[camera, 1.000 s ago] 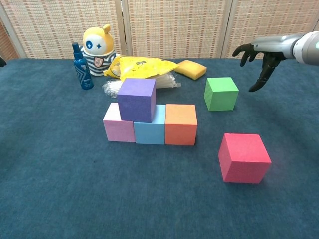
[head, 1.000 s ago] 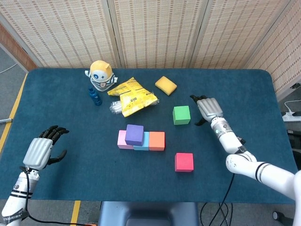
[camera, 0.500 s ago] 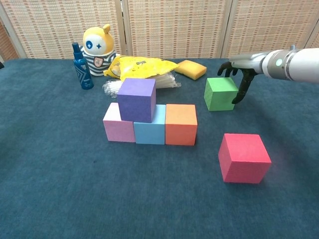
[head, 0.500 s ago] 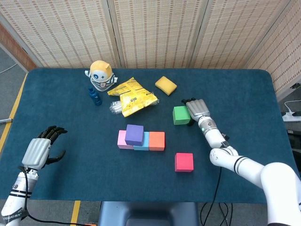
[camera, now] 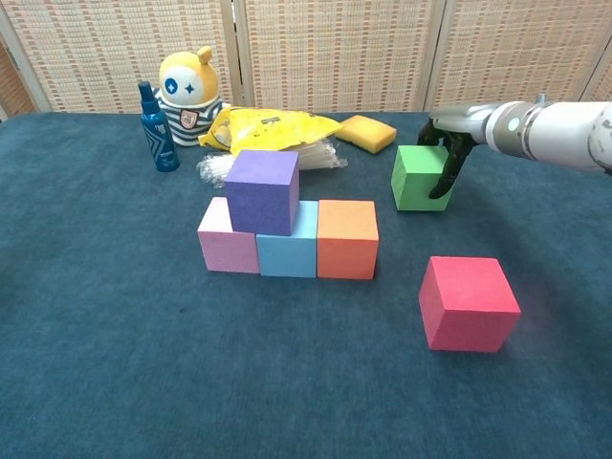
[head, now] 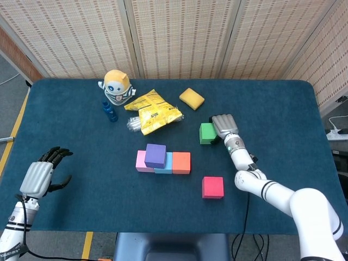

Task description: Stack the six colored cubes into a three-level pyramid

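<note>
Your right hand (camera: pixel 446 143) is reaching over the green cube (camera: pixel 419 179), its dark thumb in front of the cube's front face, its other fingers behind the cube, and touching it; whether they are actually pinching the cube, you cannot tell from either view; the cube is sitting flat on the tabletop (camera: pixel 115 335), well apart from the stack; in the head view the same hand (head: pixel 224 126) is lying just beside the green cube (head: pixel 206 133), covering its right edge.

Your left hand (head: pixel 41 175) is hovering at the near left edge of the tabletop, holding nothing, its fingers spread slightly and curling forward; the chest view is not showing it.

Left of the green cube, the pink cube (camera: pixel 227 242), blue cube (camera: pixel 289 251) and orange cube (camera: pixel 347 239) are standing in a touching row; the purple cube (camera: pixel 262 191) is resting on top, straddling the pink and blue ones; the red cube (camera: pixel 468 303) is sitting alone nearer the front, to the right of the row.

Behind them are lying a yellow snack bag (camera: pixel 273 129), a yellow sponge (camera: pixel 366 133), a blue bottle (camera: pixel 156 129) and a yellow toy figure (camera: pixel 188 93).
</note>
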Controlling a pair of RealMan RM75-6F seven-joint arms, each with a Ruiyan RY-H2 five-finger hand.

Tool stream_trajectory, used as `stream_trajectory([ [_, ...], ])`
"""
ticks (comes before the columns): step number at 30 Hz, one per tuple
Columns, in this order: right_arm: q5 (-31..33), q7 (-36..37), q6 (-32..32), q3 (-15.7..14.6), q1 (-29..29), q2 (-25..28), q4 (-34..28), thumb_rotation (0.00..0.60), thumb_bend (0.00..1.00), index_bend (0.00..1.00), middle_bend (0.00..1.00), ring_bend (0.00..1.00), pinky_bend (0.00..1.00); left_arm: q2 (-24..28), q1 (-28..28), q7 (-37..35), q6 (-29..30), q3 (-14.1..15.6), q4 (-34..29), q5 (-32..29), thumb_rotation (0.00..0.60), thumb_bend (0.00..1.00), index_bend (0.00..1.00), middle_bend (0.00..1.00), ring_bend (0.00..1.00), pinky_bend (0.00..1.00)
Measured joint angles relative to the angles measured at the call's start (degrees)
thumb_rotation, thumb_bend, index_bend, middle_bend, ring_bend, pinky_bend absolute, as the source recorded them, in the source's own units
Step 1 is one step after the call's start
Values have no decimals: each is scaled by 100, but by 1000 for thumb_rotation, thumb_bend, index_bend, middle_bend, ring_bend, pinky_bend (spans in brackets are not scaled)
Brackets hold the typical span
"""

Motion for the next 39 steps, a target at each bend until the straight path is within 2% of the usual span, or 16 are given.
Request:
stream_trajectory([
  [5, 141, 2, 316, 61, -180, 634, -1232, 600, 171, 618, 483, 450, 472, -17, 52, 159, 89, -2, 92, 90, 600, 328, 252, 186, 112, 254],
  [13, 713, -243, 1029, 91, -360, 2115, -4063, 600, 193, 625, 499, 471, 477, -68, 138, 466, 233, 68, 219, 433, 600, 327, 252, 187, 112, 253],
  [15, 938, -400, 1317, 76, -342, 2385, -4617, 600, 201, 629, 502, 473, 485, -100, 158, 504, 269, 99, 235, 538, 600, 328, 252, 186, 112, 253],
  [18, 1272, -687, 1791, 41, -254, 2520, -5073, 600, 207, 630, 503, 475, 490, -135, 191, 437, 315, 144, 265, 672, 600, 327, 252, 186, 112, 253],
  [23, 1874, -1280, 2525, -10, 33, 2398, -5486, 600, 218, 630, 503, 475, 490, -155, 261, 270, 372, 210, 369, 815, 600, 328, 252, 185, 109, 252],
  [27, 2339, -1668, 3006, 17, 307, 2106, -5651, 600, 218, 630, 503, 475, 491, -167, 325, 96, 434, 229, 464, 854, 600, 327, 251, 184, 105, 251],
  [39, 3123, -2281, 3372, 315, 886, 1371, -5394, 600, 218, 612, 503, 475, 491, -230, 525, -380, 639, 254, 794, 949, 600, 326, 247, 181, 103, 251],
])
